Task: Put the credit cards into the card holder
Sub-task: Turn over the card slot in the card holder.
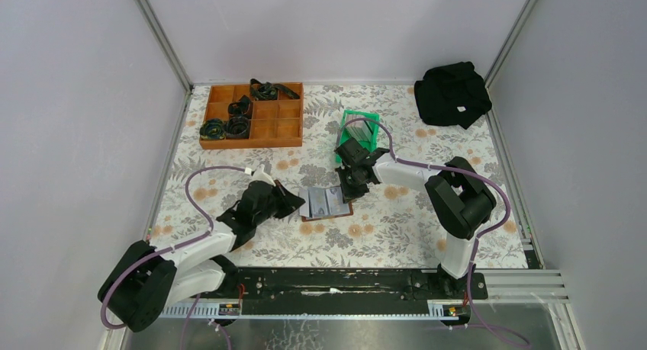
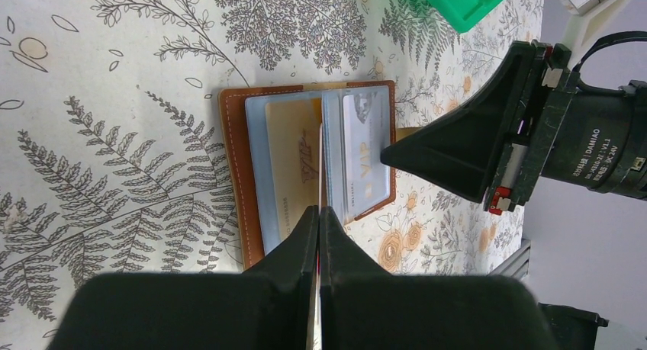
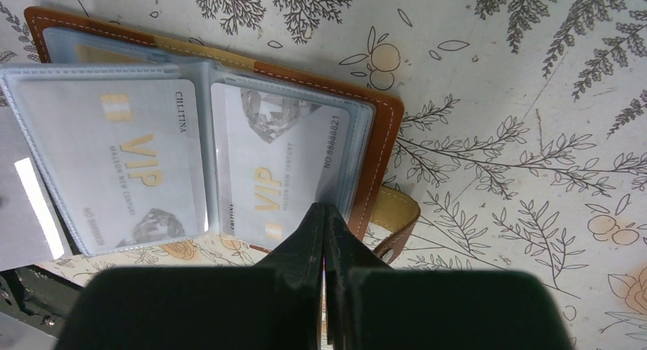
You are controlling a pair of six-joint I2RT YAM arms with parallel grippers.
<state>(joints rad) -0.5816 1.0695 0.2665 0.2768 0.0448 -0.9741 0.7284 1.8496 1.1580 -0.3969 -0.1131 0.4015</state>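
Observation:
The card holder [image 1: 328, 215] lies open mid-table, its brown leather [image 2: 233, 159] framing clear sleeves. One sleeve holds a gold card [image 2: 294, 167]; two hold silver VIP cards [image 3: 114, 167]. Its snap tab [image 3: 397, 213] sticks out on the right. My left gripper [image 1: 294, 205] is shut on a thin credit card [image 2: 320, 159], seen edge-on and reaching over the holder's middle fold; it shows grey in the right wrist view [image 3: 27, 228]. My right gripper [image 1: 352, 188] is shut, its tips [image 3: 324, 207] resting on the right-hand sleeve near the leather edge. More cards [image 1: 362, 133] stand in the green bin.
The green bin [image 1: 352, 121] stands just behind the right gripper. A wooden compartment tray [image 1: 252, 142] with black coiled items sits at the back left. A black cloth [image 1: 452, 93] lies at the back right. Walls enclose the patterned table on three sides.

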